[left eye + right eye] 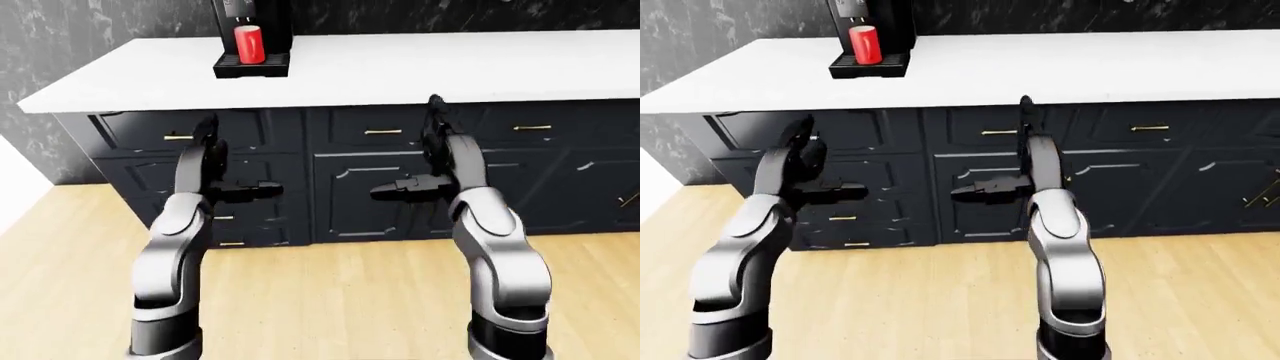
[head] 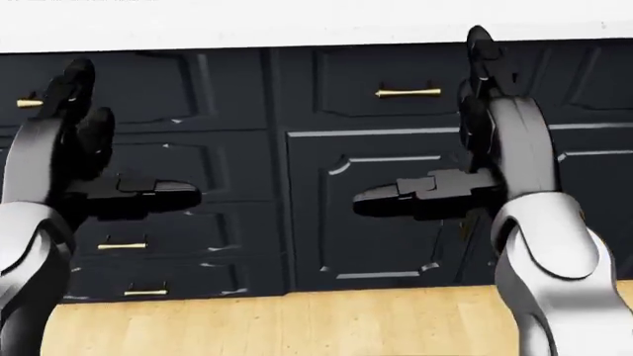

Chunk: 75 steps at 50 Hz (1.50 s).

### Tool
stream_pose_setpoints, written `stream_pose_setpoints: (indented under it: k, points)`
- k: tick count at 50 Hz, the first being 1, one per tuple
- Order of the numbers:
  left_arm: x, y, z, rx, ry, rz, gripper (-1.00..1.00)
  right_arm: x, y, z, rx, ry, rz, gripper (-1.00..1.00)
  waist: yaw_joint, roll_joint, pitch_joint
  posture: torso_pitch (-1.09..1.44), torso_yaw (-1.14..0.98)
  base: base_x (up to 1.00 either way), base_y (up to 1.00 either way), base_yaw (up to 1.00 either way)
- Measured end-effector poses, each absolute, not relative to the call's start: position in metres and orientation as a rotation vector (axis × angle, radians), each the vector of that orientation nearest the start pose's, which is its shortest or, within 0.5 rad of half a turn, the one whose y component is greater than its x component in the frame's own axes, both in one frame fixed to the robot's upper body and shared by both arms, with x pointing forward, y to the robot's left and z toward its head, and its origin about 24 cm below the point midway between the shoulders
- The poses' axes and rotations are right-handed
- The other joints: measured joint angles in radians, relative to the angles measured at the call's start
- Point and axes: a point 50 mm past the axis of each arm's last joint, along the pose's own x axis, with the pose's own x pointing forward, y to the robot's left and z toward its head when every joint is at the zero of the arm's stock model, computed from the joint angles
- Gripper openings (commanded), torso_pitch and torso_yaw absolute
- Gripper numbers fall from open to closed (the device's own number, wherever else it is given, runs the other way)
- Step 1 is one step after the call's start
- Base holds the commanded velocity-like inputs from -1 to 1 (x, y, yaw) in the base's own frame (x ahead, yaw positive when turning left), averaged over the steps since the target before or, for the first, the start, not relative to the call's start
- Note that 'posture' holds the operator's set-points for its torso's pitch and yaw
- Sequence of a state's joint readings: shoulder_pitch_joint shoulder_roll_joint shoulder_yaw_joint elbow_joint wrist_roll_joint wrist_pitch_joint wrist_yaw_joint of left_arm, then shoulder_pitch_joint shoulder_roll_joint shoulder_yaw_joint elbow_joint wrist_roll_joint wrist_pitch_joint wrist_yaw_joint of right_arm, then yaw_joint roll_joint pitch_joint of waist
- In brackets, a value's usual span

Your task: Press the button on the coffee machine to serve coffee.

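Observation:
A black coffee machine (image 1: 250,22) stands on the white counter (image 1: 420,67) at the top left of the left-eye view, its top cut off by the frame. A red cup (image 1: 248,43) sits on its drip tray. The button does not show. My left hand (image 1: 215,161) and right hand (image 1: 430,154) are both raised in front of the dark cabinets, well below and short of the machine. Both hands are open and empty, fingers up and thumbs pointing inward.
Dark blue cabinets with brass handles (image 1: 383,132) run under the counter. Light wood floor (image 1: 330,300) lies between me and the cabinets. A dark marbled wall (image 1: 100,30) stands behind the counter. A white wall edge (image 1: 15,180) shows at the left.

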<state>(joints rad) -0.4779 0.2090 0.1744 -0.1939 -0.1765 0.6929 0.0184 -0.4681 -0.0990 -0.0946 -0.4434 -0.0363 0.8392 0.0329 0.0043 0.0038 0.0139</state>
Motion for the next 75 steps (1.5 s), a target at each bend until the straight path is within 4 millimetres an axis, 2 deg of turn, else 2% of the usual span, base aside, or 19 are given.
stream_pose_setpoints:
  k: [10, 17, 22, 32, 39, 42, 44, 46, 47, 56, 58, 59, 60, 63, 65, 69, 72, 73, 75]
  points:
    - [0.325, 0.192, 0.215, -0.002, -0.042, 0.036, 1.00, 0.295, -0.163, 0.238, -0.119, -0.134, -0.025, 1.00, 0.001, -0.001, 0.015, 0.00, 0.00, 0.00, 0.00, 0.00]
    - [0.338, 0.191, 0.236, -0.026, -0.047, 0.036, 1.00, 0.292, -0.164, 0.262, -0.120, -0.177, -0.019, 1.00, 0.003, -0.004, 0.024, 0.00, 0.00, 0.00, 0.00, 0.00]
    - [0.335, 0.193, 0.247, -0.026, -0.088, 0.047, 1.00, 0.283, -0.168, 0.280, -0.112, -0.219, -0.021, 1.00, 0.001, -0.002, 0.029, 0.00, 0.00, 0.00, 0.00, 0.00]
    - [0.325, 0.197, 0.270, -0.038, -0.145, 0.042, 1.00, 0.284, -0.160, 0.288, -0.096, -0.235, 0.017, 1.00, 0.003, 0.001, 0.034, 0.00, 0.00, 0.00, 0.01, 0.00]
    - [0.324, 0.191, 0.269, -0.041, -0.131, 0.018, 1.00, 0.280, -0.171, 0.291, -0.078, -0.253, -0.046, 1.00, -0.013, 0.021, 0.008, 0.00, 0.00, 0.00, 0.24, 0.00]
    - [0.322, 0.191, 0.274, -0.041, -0.155, 0.017, 1.00, 0.279, -0.168, 0.296, -0.079, -0.273, -0.033, 1.00, -0.014, 0.065, 0.013, 0.00, 0.00, 0.00, 0.24, 0.00]
    - [0.322, 0.197, 0.271, -0.045, -0.150, 0.039, 1.00, 0.278, -0.163, 0.294, -0.079, -0.274, -0.002, 1.00, -0.006, 0.052, 0.024, 0.00, 0.00, 0.00, 0.24, 0.00]
    - [0.323, 0.200, 0.267, -0.043, -0.131, 0.060, 1.00, 0.280, -0.159, 0.291, -0.083, -0.254, 0.020, 1.00, -0.006, 0.056, 0.023, 0.00, 0.00, 0.00, 0.25, 0.00]
    - [0.324, 0.199, 0.265, -0.040, -0.126, 0.061, 1.00, 0.280, -0.159, 0.291, -0.085, -0.249, 0.022, 1.00, -0.007, 0.051, 0.022, 0.00, 0.00, 0.00, 0.25, 0.00]
    - [0.326, 0.195, 0.265, -0.032, -0.129, 0.045, 1.00, 0.277, -0.161, 0.297, -0.083, -0.275, 0.017, 1.00, -0.010, -0.022, 0.023, 0.00, 0.00, 0.00, 0.24, 0.00]
    - [0.325, 0.194, 0.266, -0.030, -0.134, 0.044, 1.00, 0.278, -0.160, 0.296, -0.083, -0.270, 0.020, 1.00, -0.008, -0.046, 0.022, 0.00, 0.00, 0.00, 0.24, 0.00]
    - [0.325, 0.193, 0.267, -0.031, -0.139, 0.040, 1.00, 0.278, -0.162, 0.296, -0.084, -0.270, 0.016, 1.00, -0.009, -0.048, 0.021, 0.00, 0.00, 0.00, 0.24, 0.00]
    - [0.325, 0.192, 0.265, -0.031, -0.137, 0.033, 1.00, 0.278, -0.164, 0.294, -0.083, -0.267, 0.008, 1.00, -0.016, -0.034, 0.027, 0.00, 0.00, 0.00, 0.24, 0.00]
    - [0.328, 0.187, 0.259, -0.027, -0.105, 0.008, 1.00, 0.281, -0.169, 0.288, -0.077, -0.232, -0.022, 1.00, -0.015, -0.044, 0.020, 0.00, 0.00, 0.00, 0.24, 0.00]
    - [0.328, 0.188, 0.260, -0.028, -0.105, 0.009, 1.00, 0.281, -0.168, 0.291, -0.080, -0.238, -0.023, 1.00, -0.011, -0.037, 0.014, 0.00, 0.00, 0.00, 0.24, 0.00]
    - [0.325, 0.190, 0.269, -0.031, -0.148, 0.019, 1.00, 0.277, -0.166, 0.296, -0.082, -0.279, -0.012, 1.00, -0.012, 0.013, 0.025, 0.00, 0.00, 0.00, 0.25, 0.00]
    - [0.323, 0.192, 0.273, -0.031, -0.166, 0.025, 1.00, 0.279, -0.165, 0.295, -0.079, -0.272, -0.009, 1.00, -0.015, 0.070, 0.016, 0.00, 0.00, 0.00, 0.25, 0.00]
    - [0.323, 0.195, 0.272, -0.032, -0.164, 0.036, 1.00, 0.280, -0.163, 0.293, -0.077, -0.261, 0.002, 1.00, -0.009, 0.059, 0.019, 0.00, 0.00, 0.00, 0.25, 0.00]
    - [0.324, 0.199, 0.267, -0.038, -0.139, 0.060, 1.00, 0.281, -0.159, 0.289, -0.084, -0.239, 0.026, 1.00, -0.003, 0.053, 0.029, 0.00, 0.00, 0.00, 0.25, 0.00]
